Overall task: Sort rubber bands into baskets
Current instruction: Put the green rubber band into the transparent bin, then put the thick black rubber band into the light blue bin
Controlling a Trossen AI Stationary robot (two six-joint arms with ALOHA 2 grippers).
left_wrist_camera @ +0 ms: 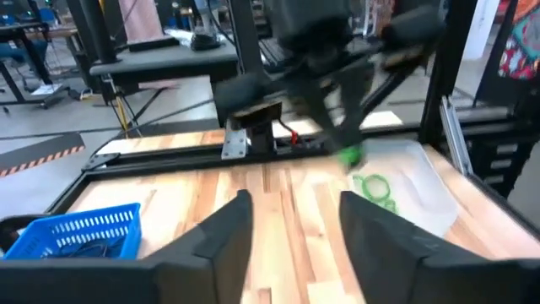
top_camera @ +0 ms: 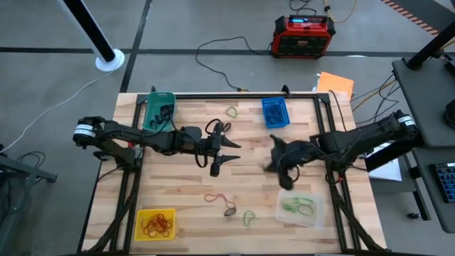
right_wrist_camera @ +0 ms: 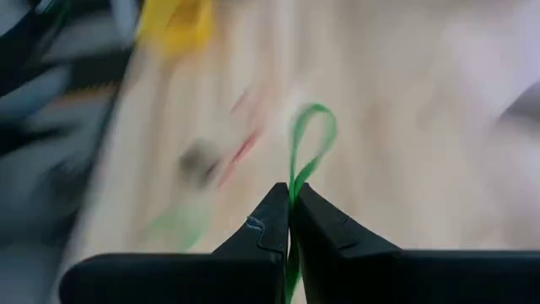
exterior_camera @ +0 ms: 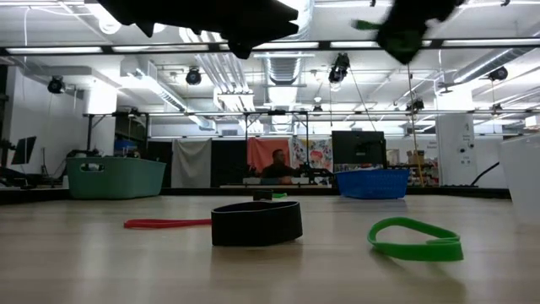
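- The wooden table [top_camera: 192, 192] carries four baskets near its corners: the teal basket [top_camera: 159, 110] at the far left, the blue basket [top_camera: 275, 112] at the far right, the yellow basket [top_camera: 155, 223] at the near left, and the clear basket [top_camera: 300, 208] at the near right.
- The right gripper [right_wrist_camera: 290, 207] hangs above the table right of centre, between the blue basket and the clear one, with its fingers pressed together on a green rubber band [right_wrist_camera: 310, 152]; the loop stands out past the fingertips, and a short tail of it runs back between the fingers.
- The left gripper [left_wrist_camera: 291, 215] hovers over the middle of the table with its fingers spread apart and nothing between them.
- Loose bands lie on the near half of the table, apart from both grippers: a red band [exterior_camera: 167, 223], a black band [exterior_camera: 256, 223] and a green band [exterior_camera: 415, 238]; another green band [top_camera: 232, 112] lies at the far edge, between the teal and blue baskets.
- Red-orange bands fill the yellow basket, green ones lie in the clear basket, and dark ones show in the teal basket.
- The right wrist view is smeared, so the things below the held band are only coloured blurs.
- In the low view both grippers are cut off at the top edge, showing as dark shapes.
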